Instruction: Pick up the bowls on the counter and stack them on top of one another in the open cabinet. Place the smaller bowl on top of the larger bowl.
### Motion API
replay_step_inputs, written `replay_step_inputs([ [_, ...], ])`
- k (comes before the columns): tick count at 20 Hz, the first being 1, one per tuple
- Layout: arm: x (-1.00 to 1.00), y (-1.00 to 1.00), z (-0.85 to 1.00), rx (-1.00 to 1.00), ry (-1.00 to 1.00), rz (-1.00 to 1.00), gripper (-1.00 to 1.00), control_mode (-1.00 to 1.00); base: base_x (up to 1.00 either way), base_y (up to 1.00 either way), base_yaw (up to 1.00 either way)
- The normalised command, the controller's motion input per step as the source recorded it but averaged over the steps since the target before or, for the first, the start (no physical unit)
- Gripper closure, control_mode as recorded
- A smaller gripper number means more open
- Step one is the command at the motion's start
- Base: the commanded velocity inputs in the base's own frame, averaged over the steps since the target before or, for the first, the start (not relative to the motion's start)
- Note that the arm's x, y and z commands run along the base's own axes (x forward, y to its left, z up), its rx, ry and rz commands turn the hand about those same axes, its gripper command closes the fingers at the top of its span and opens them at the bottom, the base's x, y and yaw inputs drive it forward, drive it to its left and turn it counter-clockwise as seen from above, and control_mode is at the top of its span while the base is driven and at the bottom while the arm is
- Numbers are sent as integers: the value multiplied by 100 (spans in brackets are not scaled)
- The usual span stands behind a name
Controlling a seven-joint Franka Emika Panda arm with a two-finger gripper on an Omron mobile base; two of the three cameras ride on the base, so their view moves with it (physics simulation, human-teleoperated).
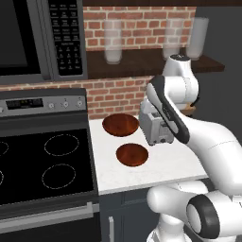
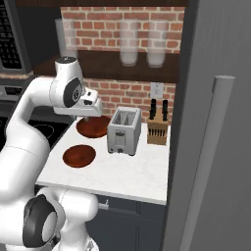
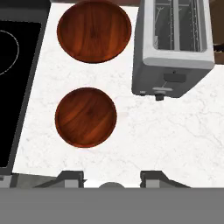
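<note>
Below and ahead of the gripper (image 3: 111,177), whose fingers are seen apart and empty, the smaller bowl (image 3: 86,117) lies on the counter (image 3: 166,135); the larger bowl (image 3: 94,31) lies farther beyond, beside the toaster (image 3: 174,48). A knife block (image 2: 157,130) is recorded clearly from the right base view alone.

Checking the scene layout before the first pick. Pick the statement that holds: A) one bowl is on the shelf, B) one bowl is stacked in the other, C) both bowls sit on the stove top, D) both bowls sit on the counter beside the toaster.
D: the larger bowl and the smaller bowl lie apart on the white counter, next to the toaster.
</note>
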Motion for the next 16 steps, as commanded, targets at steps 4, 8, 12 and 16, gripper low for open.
replay_step_inputs([
  [4,-5,7,-31,-8,0,-8,-100,-100,0,0,0],
  [8,-4,46,-88,-5,-1,-25,-100,-100,0,0,0],
  [12,-1,29,-100,0,0,-36,-100,-100,0,0,0],
  [16,0,2,-99,7,4,-39,-100,-100,0,0,0],
])
